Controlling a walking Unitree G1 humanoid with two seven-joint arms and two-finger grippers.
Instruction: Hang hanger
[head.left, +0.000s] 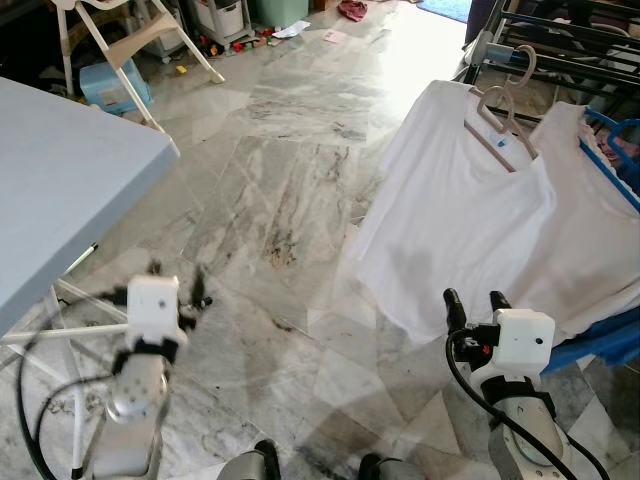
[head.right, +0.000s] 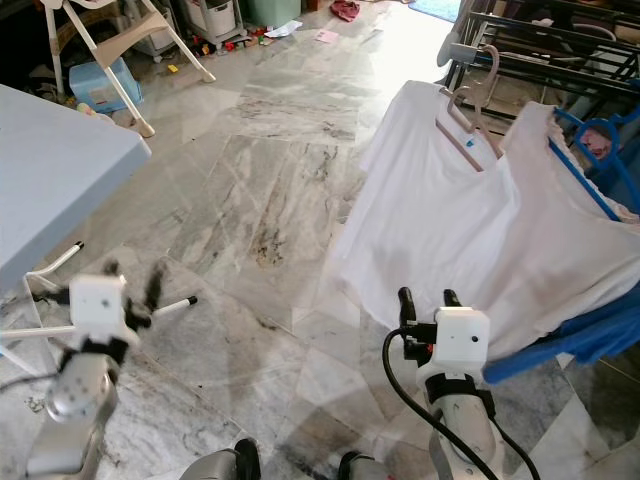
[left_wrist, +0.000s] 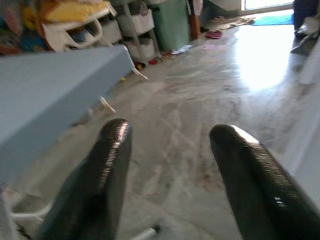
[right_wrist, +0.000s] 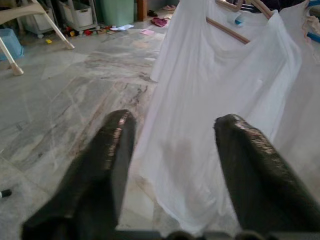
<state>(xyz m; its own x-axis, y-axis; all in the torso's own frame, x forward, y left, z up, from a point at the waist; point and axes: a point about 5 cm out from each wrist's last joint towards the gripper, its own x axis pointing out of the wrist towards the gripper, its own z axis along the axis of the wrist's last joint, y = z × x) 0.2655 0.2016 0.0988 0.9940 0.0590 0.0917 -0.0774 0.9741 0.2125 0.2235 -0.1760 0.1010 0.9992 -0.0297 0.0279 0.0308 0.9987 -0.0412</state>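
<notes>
Hanger (head.left: 497, 125) with shirt (head.left: 470, 230) is hung on rack (head.left: 560, 40) at 1 o'clock; both tools, left (left_wrist: 170, 165) and right (right_wrist: 175, 165), are spread, empty.

A pale wooden hanger (head.left: 497, 128) sits inside the neck of a white cotton shirt (head.left: 470, 220), which drapes over the dark metal drying rack (head.left: 590, 50) at right; the grey-topped folding table (head.left: 60, 190) stands at left, marble floor (head.left: 290, 200) between them
</notes>
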